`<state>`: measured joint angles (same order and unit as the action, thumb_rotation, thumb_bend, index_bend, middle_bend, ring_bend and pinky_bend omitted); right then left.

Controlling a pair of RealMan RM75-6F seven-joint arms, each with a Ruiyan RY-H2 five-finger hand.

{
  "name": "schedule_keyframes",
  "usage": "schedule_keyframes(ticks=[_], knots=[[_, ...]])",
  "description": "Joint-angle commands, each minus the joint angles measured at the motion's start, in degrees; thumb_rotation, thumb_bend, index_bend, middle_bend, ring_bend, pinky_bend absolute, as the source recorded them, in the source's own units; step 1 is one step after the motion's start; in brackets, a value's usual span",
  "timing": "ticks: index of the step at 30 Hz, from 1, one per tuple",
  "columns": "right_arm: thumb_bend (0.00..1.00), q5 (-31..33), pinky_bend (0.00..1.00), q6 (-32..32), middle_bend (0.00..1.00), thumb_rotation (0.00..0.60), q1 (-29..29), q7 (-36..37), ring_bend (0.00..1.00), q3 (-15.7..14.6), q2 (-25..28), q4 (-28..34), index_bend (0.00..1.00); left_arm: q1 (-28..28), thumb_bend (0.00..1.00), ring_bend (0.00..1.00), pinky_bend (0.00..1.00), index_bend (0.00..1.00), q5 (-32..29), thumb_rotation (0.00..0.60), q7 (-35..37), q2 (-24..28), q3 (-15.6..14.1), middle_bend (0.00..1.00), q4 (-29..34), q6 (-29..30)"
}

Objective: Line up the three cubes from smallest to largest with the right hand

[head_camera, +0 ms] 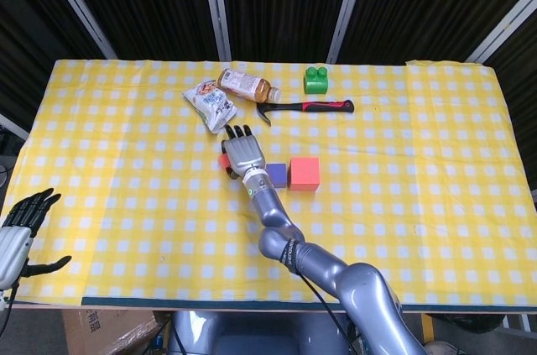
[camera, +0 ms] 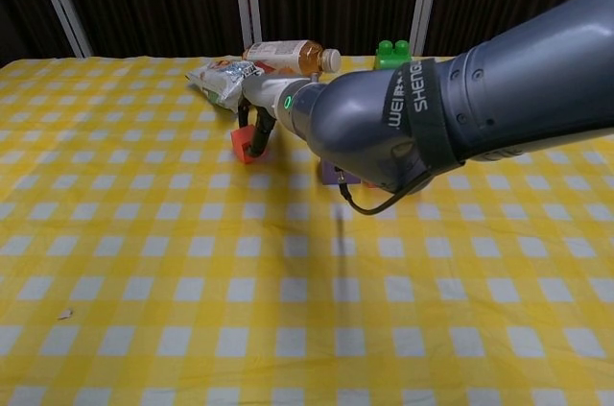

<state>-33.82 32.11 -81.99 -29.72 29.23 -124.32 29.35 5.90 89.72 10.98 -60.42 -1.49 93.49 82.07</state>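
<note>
Red small cube (camera: 241, 146) sits gripped by the right hand's (head_camera: 244, 154) curled fingers (camera: 257, 133).

White capital letters run along the dark band of the right arm (camera: 422, 104) in the chest view, at about 3 o'clock: one line reads "WEI" followed by small marks too fine to make out, the other "SHENG", cut off at the band's edge. The bottle (head_camera: 246, 86) and snack bag (head_camera: 211, 104) carry labels too small to read.
</note>
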Motion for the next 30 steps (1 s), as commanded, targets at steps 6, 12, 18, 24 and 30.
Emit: schedule_keyframes(ticks=[6, 12, 18, 24, 30], knots=[[0.46, -0.4, 0.0, 1.4, 0.04, 0.6, 0.5, -0.1, 0.0, 0.3, 0.4, 1.8, 0.46, 0.0, 0.05, 0.0, 0.04, 0.0, 0.0, 0.6, -0.2, -0.1, 0.0, 0.0, 0.0, 0.0], [0.46, -0.1, 0.0, 3.8, 0.04, 0.6, 1.4, -1.8, 0.0, 0.2, 1.4, 4.8, 0.46, 0.0, 0.05, 0.0, 0.04, 0.0, -0.1, 0.6, -0.3, 0.0, 0.0, 0.0, 0.0, 0.0], [0.46, 1.6, 0.0, 7.6, 0.04, 0.6, 3.7, -4.7, 0.0, -0.1, 3.3, 10.6, 0.46, -0.1, 0.05, 0.0, 0.04, 0.0, 0.2, 0.6, -0.5, -0.1, 0.0, 0.0, 0.0, 0.3], [0.46, 3.3, 0.0, 11.0, 0.04, 0.6, 6.1, -6.8, 0.0, -0.6, 5.1, 16.7, 0.46, -0.1, 0.05, 0.0, 0.04, 0.0, 0.4, 0.6, -0.8, -0.1, -0.1, 0.0, 0.2, 0.4], [0.46, 2.9, 0.0, 12.3, 0.04, 0.6, 6.7, -5.7, 0.0, -0.3, 5.3, 18.1, 0.46, -0.2, 0.05, 0.0, 0.04, 0.0, 0.0, 0.6, -1.3, -0.3, 0.0, 0.0, 0.3, 0.5]])
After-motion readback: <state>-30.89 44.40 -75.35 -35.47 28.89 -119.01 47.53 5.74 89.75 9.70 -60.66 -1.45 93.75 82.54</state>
